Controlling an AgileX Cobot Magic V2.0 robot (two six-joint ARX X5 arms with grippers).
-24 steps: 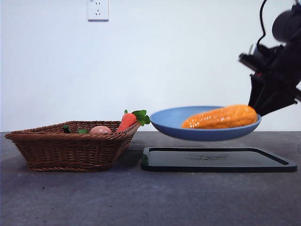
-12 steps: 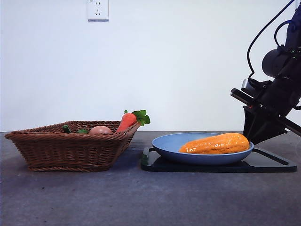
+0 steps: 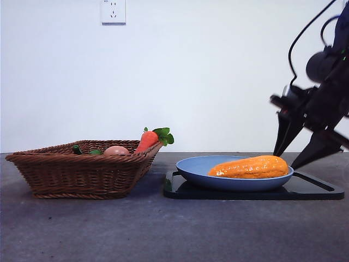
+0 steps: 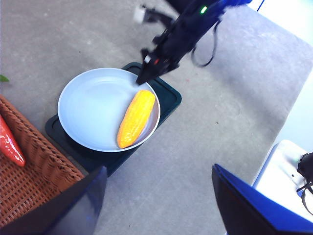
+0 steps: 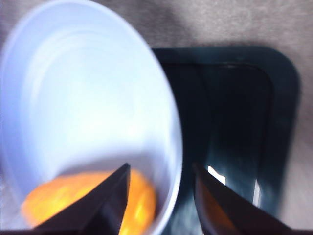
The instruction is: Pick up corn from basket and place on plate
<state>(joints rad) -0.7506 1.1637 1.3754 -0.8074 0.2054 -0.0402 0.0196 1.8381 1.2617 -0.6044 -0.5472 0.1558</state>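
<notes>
Across the lower left of the front view sits the wide brown woven wicker basket (image 3: 82,168), its flaring sides stiff and rough; a red carrot with green leaves (image 3: 148,140) and a peach-coloured egg-like item (image 3: 116,150) lie in it. At lower right, the flat black rectangular tray (image 3: 316,189) bears the round light-blue plate (image 3: 193,170), smooth and shallow with a raised rim. On the plate's right half lies the long orange-yellow glossy corn cob (image 3: 250,167), bumpy with kernels and tapered at both ends, so it is out of the basket. It looks light and rigid, likely plastic; its shine suggests a slippery skin, so the thick middle, taken across its width, seems the surest hold. At the right edge of the front view the right gripper (image 3: 297,146) hangs just beside the plate's rim, its black jaws spread apart and empty. The left gripper (image 4: 156,196) is high above the table, jaws wide apart, holding nothing.
</notes>
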